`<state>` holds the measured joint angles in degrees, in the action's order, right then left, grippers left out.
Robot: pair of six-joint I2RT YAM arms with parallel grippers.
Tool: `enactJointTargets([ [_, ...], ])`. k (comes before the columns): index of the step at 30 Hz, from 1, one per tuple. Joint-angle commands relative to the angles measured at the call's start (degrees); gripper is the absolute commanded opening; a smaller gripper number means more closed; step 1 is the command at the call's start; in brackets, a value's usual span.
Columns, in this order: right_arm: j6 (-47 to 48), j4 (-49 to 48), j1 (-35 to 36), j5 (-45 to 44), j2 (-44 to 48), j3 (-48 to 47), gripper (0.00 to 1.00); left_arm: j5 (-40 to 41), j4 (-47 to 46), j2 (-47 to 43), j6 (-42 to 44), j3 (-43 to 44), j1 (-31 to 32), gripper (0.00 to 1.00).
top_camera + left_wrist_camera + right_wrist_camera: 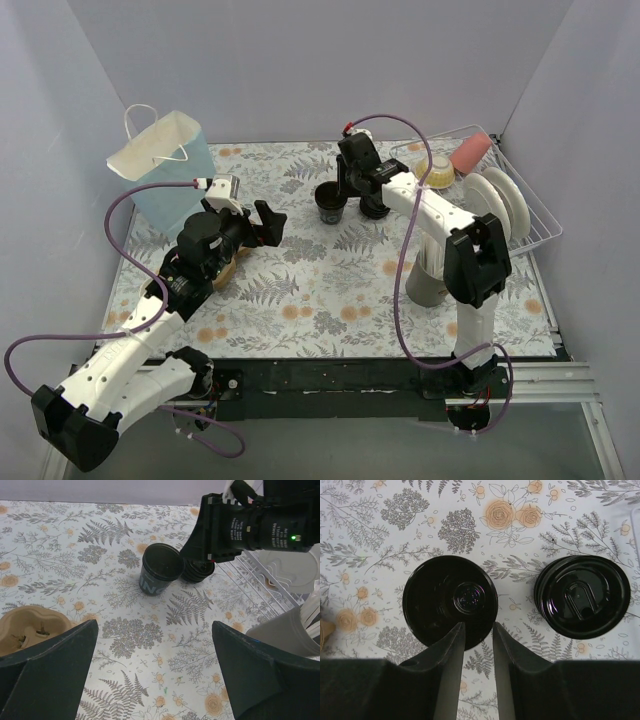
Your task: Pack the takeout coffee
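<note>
A takeout coffee cup (pixel 330 207), black with white lettering and no lid on it, stands upright mid-table; it also shows in the left wrist view (pixel 159 572) and from above (pixel 445 597). A stack of round black lids (pixel 582 596) sits just to its right (pixel 375 208). My right gripper (pixel 478 626) hangs over the cup's near rim. One fingertip is over the cup's inside and the other just outside the rim, with a narrow gap between them. My left gripper (pixel 155 670) is wide open and empty, high over the cloth, left of the cup (pixel 268 222).
A pale blue paper bag (pixel 165 170) stands at the back left. A brown cardboard cup carrier (pixel 30 627) lies by my left arm. A grey utensil holder (pixel 425 280) and a wire dish rack (pixel 530 215) with plates are on the right.
</note>
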<state>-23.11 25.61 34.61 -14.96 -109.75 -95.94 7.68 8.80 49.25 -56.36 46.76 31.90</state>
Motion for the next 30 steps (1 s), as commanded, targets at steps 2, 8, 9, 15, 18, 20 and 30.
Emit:
enactJointTargets([
  [2, -1.94, 1.55, -0.16, -2.79, -4.15, -6.98, 0.34, -0.3, -0.45, -1.27, 0.46, 0.87, 0.18, 0.98],
  [8, -1.67, 3.04, -0.16, -4.9, -6.26, -8.47, 0.33, -1.09, -0.53, -1.09, 0.55, 1.05, 0.18, 0.98],
  [9, -1.5, 3.22, -0.16, -4.99, -6.52, -8.56, 0.33, -1.26, -0.45, -1.09, 0.55, 1.05, 0.18, 0.98],
  [15, -0.53, 3.13, -0.42, -4.64, -7.4, -9.35, 0.32, -1.62, -0.53, -0.74, 0.63, 1.14, 0.18, 0.98],
  [18, -0.79, 3.66, -0.86, -4.2, -8.45, -9.97, 0.3, -1.71, -0.45, -0.56, 0.72, 1.14, 0.18, 0.98],
  [20, -0.97, 3.92, -0.95, -3.67, -8.81, -10.06, 0.29, -1.62, -0.45, -0.65, 0.72, 1.14, 0.18, 0.98],
  [30, -0.88, 4.45, -1.12, -3.76, -9.25, -9.97, 0.23, -2.41, -0.54, -0.21, 0.72, 1.14, 0.18, 0.98],
])
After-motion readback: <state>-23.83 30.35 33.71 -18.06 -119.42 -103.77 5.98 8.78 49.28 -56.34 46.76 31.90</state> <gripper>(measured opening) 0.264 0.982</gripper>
